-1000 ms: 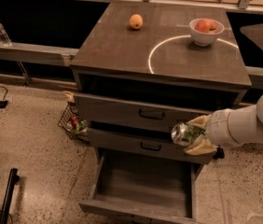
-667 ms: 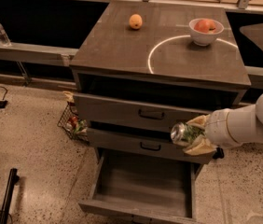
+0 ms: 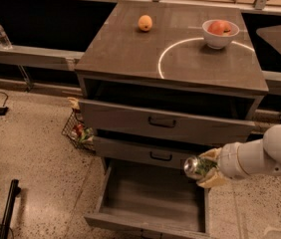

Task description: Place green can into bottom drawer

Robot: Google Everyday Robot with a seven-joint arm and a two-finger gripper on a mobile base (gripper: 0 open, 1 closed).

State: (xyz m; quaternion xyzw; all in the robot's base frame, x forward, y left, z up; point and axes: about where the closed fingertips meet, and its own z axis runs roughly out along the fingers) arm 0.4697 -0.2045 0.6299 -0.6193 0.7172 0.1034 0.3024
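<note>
The green can (image 3: 196, 167) lies sideways in my gripper (image 3: 206, 169), its silver end facing left. The gripper is shut on it at the end of my white arm (image 3: 260, 156), which comes in from the right. The can hangs above the right rear part of the bottom drawer (image 3: 150, 195), just in front of the middle drawer's front. The bottom drawer is pulled fully out and its grey floor shows nothing in it.
The top drawer (image 3: 163, 122) and middle drawer (image 3: 145, 154) stand slightly open above. An orange fruit (image 3: 145, 23) and a white bowl of fruit (image 3: 220, 32) sit on the cabinet top. A wire basket (image 3: 77, 131) stands on the floor left of the cabinet.
</note>
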